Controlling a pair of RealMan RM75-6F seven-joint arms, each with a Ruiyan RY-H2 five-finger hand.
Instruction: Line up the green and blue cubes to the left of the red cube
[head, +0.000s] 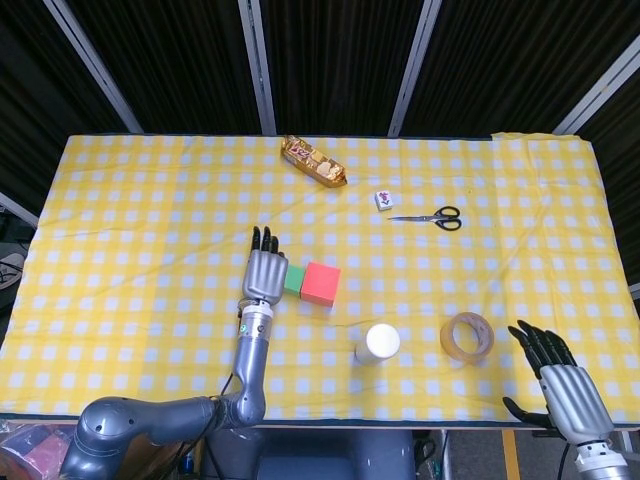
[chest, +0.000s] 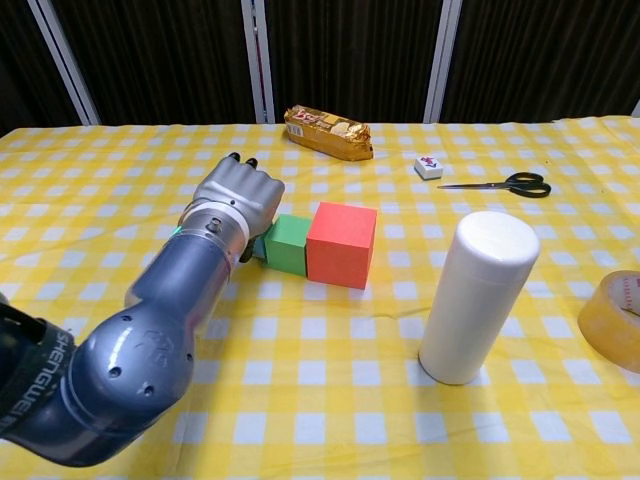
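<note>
1. Raised above the table's front edge, right hand (head: 563, 388) stays still with fingers spread and nothing in them.
2. Left hand (chest: 238, 200) holds the blue cube (chest: 261, 245), mostly hidden beneath it.
3. Green cube (chest: 289, 243) sits just right of that hand, touching the red cube (chest: 341, 243).

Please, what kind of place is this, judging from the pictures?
Probably a robot test or lab setup, not a home: a table under a yellow checked cloth, dark curtains with metal poles behind, and unrelated props laid out, such as black-handled scissors, a roll of clear tape and a red cube.
</note>
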